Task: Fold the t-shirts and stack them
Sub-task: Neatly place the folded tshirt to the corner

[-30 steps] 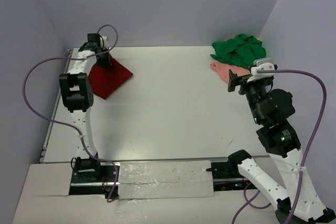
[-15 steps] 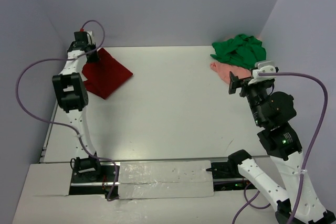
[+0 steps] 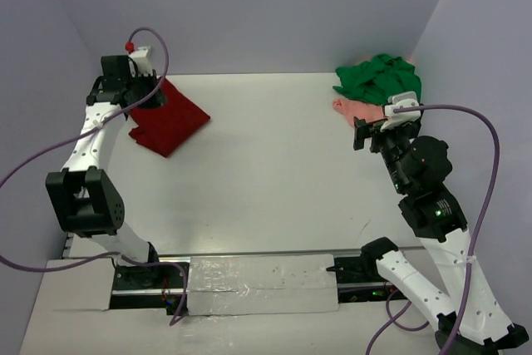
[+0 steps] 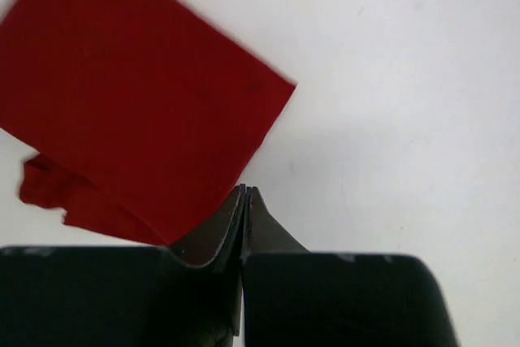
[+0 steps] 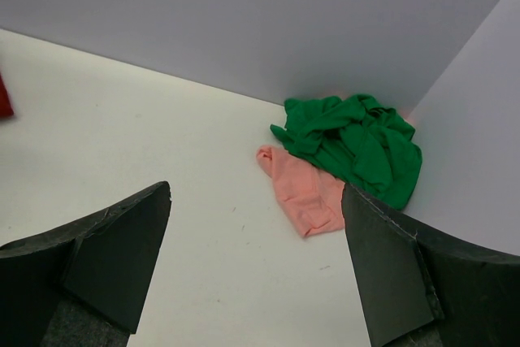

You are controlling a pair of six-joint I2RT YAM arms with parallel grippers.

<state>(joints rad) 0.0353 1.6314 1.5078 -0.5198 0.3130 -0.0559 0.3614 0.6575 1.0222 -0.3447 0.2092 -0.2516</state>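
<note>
The dark red t-shirt (image 3: pixel 170 120) lies folded flat at the table's far left; in the left wrist view (image 4: pixel 138 103) it is a neat rectangle with a bit of sleeve sticking out at its lower left. My left gripper (image 3: pixel 155 95) hovers over its near edge, shut and empty (image 4: pixel 245 191). The bright green t-shirt (image 3: pixel 381 79) is crumpled in the far right corner, lying partly over the pale pink one (image 3: pixel 353 110). My right gripper (image 3: pixel 368 129) is open and empty, held above the table just short of the pink t-shirt (image 5: pixel 306 193) and the green one (image 5: pixel 357 142).
Purple walls close the table at the back and on both sides. The white tabletop (image 3: pixel 274 164) stretches between the two shirt piles. A taped strip (image 3: pixel 258 284) runs along the near edge between the arm bases.
My left arm has lifted off the red t-shirt and swung back to the left, leaving the shirt flat. My right gripper has shifted slightly left.
</note>
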